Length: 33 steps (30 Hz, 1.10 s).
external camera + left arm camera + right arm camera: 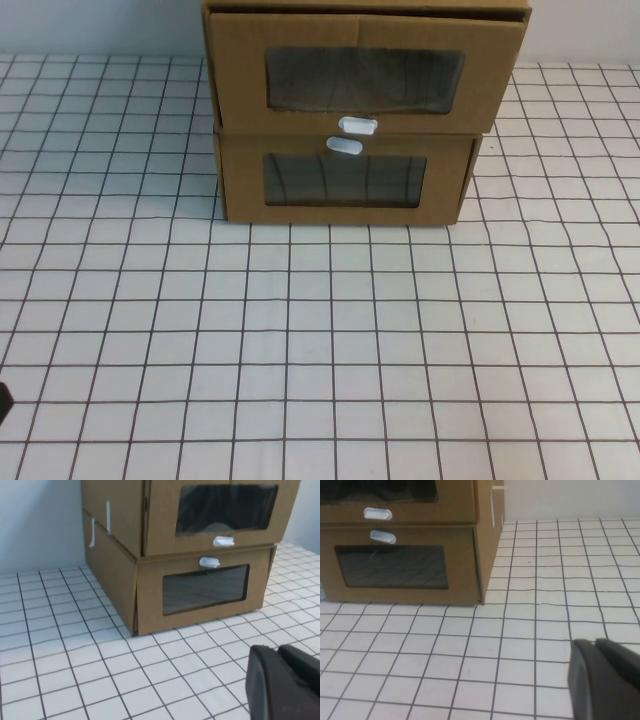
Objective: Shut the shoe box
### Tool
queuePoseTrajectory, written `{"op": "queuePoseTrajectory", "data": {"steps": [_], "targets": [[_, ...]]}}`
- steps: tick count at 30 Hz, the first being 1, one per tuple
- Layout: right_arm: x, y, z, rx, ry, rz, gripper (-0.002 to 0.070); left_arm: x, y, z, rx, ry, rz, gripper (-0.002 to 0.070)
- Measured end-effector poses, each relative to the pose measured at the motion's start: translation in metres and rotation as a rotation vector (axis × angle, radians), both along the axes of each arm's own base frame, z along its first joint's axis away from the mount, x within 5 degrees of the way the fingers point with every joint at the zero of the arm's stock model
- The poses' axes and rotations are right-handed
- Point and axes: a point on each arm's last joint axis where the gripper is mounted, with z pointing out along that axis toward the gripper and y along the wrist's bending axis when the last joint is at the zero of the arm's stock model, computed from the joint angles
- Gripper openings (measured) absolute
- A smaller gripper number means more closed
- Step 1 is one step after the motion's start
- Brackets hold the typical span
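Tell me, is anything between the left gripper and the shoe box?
No. Only bare gridded table lies between left gripper and shoe box in the left wrist view.

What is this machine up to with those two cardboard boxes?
Nothing is being handled yet. Two brown boxes with windows are stacked at the far side of the gridded table. The top one, the shoe box, has its drawer front about flush with the lower box's front, so it is already shut. The left gripper and the right gripper both hang low over the table, well short of the boxes, touching nothing.
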Motion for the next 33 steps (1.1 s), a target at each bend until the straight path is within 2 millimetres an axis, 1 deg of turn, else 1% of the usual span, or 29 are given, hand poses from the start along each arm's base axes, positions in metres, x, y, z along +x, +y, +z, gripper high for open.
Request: {"op": "queuePoseTrajectory", "data": {"steps": [6, 15, 17, 19, 22, 23, 25, 27, 30, 33], "targets": [[0.0, 0.0, 0.0, 0.0, -0.002, 0.0, -0.0015, 0.002, 0.0, -0.008, 0.009, 0.022, 0.002, -0.0002], [0.0, 0.0, 0.0, -0.001, -0.002, 0.0, -0.0015, 0.002, 0.0, -0.011, 0.021, 0.03, 0.002, -0.0002], [0.0, 0.0, 0.0, -0.001, -0.002, 0.0, -0.0015, 0.006, 0.003, -0.012, 0.056, -0.017, 0.045, -0.0002], [0.0, 0.0, 0.0, -0.001, -0.002, 0.0, -0.0015, 0.008, 0.008, -0.014, 0.095, -0.111, 0.108, -0.0002], [0.0, 0.0, 0.0, -0.001, -0.002, 0.0, -0.0015, 0.01, 0.014, -0.027, 0.07, -0.234, 0.195, -0.0002], [0.0, 0.0, 0.0, -0.001, -0.002, 0.0, -0.0015, 0.012, 0.015, -0.036, 0.058, -0.24, 0.217, -0.0002], [0.0, 0.0, 0.0, -0.001, -0.002, 0.0, -0.0015, 0.015, 0.016, -0.055, 0.06, -0.186, 0.242, -0.0002], [0.0, 0.0, 0.0, -0.001, -0.005, 0.0, -0.0015, 0.015, 0.017, -0.069, 0.1, -0.08, 0.259, -0.0002], [0.0, 0.0, 0.0, -0.001, -0.005, 0.0, -0.0015, 0.014, 0.019, -0.084, 0.182, 0.058, 0.294, -0.0003], [0.0, 0.0, 0.0, -0.001, -0.005, 0.0, -0.0015, 0.013, 0.021, -0.091, 0.223, 0.115, 0.308, -0.0002]]}}
